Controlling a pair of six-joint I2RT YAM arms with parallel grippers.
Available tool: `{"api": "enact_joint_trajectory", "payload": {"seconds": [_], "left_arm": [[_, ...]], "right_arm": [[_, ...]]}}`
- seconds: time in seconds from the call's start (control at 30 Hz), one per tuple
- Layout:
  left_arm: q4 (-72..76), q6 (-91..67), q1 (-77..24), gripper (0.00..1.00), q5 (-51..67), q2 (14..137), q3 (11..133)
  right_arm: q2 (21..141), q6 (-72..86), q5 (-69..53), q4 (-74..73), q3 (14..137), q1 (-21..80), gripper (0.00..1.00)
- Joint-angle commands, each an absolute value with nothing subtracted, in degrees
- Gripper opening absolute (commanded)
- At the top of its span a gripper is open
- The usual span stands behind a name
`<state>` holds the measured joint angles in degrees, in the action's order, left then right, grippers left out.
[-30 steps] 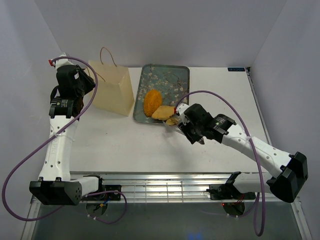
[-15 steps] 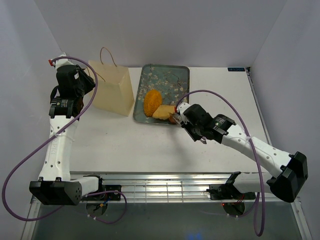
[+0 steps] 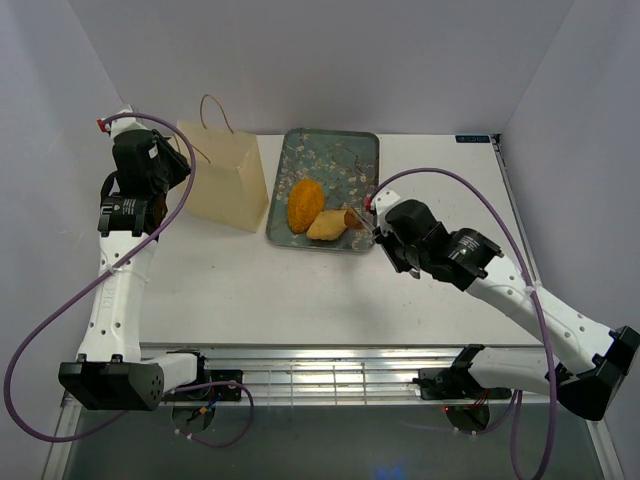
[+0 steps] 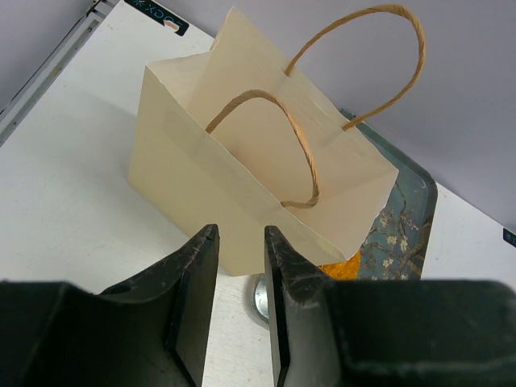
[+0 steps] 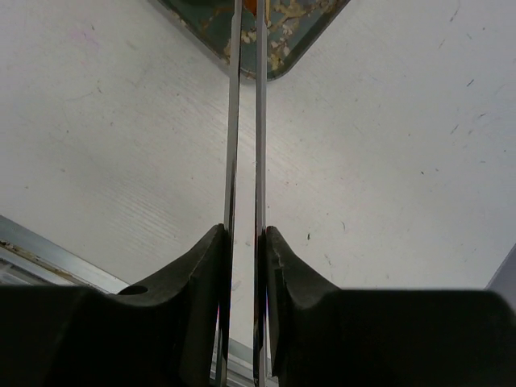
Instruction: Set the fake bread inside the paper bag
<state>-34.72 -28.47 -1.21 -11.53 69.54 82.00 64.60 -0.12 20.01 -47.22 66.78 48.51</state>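
The cream paper bag stands upright and open at the back left, left of the floral tray. The orange loaf, the pale tan slice and the brown-crusted slice lie at the tray's near end. The small tan bit is out of view. My right gripper is shut on thin metal tongs. Their tips reach the tray corner by the brown-crusted slice; I cannot tell if they pinch it. My left gripper hovers just left of the bag, jaws a little apart and empty.
The tray's rounded corner shows at the bag's near corner. The orange loaf shows past the bag on the tray. The grey enclosure walls stand close on the left, right and back.
My right arm has risen a little and turned, with the tongs' tips staying at the brown-crusted slice. The left arm has not moved.
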Motion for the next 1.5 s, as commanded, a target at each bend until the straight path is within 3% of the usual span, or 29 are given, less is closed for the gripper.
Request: {"api": "enact_joint_trajectory", "payload": {"seconds": [0.0, 0.5, 0.97, 1.13, 1.47], "left_arm": [[-34.37, -28.04, -0.88, 0.40, -11.51, 67.94, 82.00], [-34.63, -27.77, -0.88, 0.45, -11.34, 66.53, 81.83], [-35.16, -29.00, -0.88, 0.78, -8.62, 64.17, 80.07], [-34.81, -30.06, -0.88, 0.84, -6.69, 62.32, 77.35], [-34.45, -31.90, -0.88, 0.84, 0.09, 57.84, 72.07]], "right_arm": [[63.72, 0.53, 22.06, -45.44, 72.41, 48.69, 0.08], [78.74, -0.62, 6.34, -25.69, 97.98, 48.69, 0.08], [87.01, 4.13, -4.31, -11.00, 100.38, 48.96, 0.08], [88.68, 4.83, -4.75, -6.69, 99.14, 49.13, 0.08], [96.06, 2.28, -4.83, -4.84, 104.15, 49.48, 0.08]]}}
